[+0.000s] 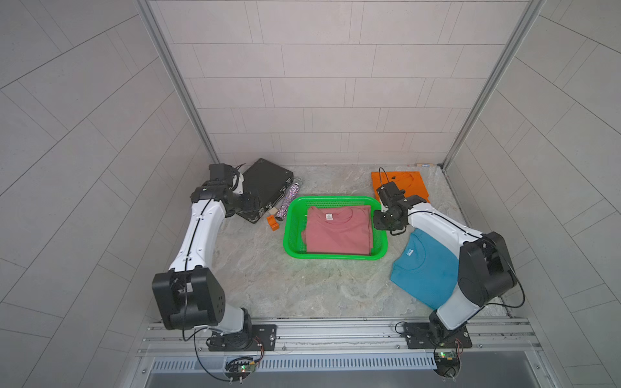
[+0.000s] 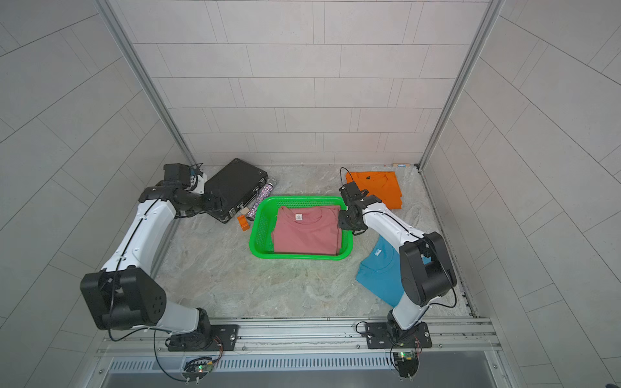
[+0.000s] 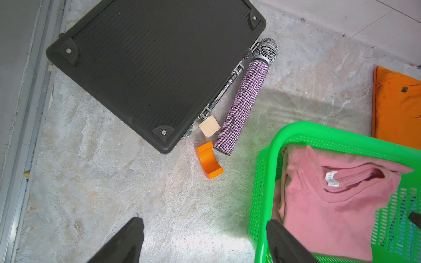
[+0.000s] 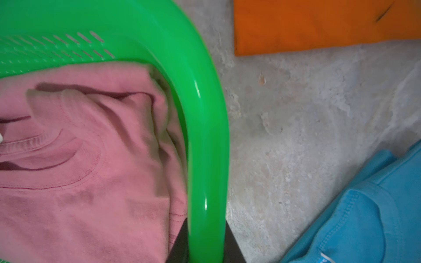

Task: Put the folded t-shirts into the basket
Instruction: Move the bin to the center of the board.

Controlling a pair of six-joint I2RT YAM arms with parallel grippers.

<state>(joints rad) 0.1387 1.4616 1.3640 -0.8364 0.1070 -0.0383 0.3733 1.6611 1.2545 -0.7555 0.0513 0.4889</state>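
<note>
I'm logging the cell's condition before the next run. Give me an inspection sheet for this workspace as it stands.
Surface: marbled tabletop, no spills seen.
Job's things: pink t-shirt lies in the basket; orange t-shirt and teal t-shirt lie flat on the tabletop outside it.
Clutter: black case, microphone, orange block and wooden cube, grouped beside the basket.
Tools: left tool open, holding nothing; right tool shut on the basket's rim.
Cables: a black cable loops above the right wrist; more hang at the arm bases.
Surroundings: tiled walls; metal rail in front.
</note>
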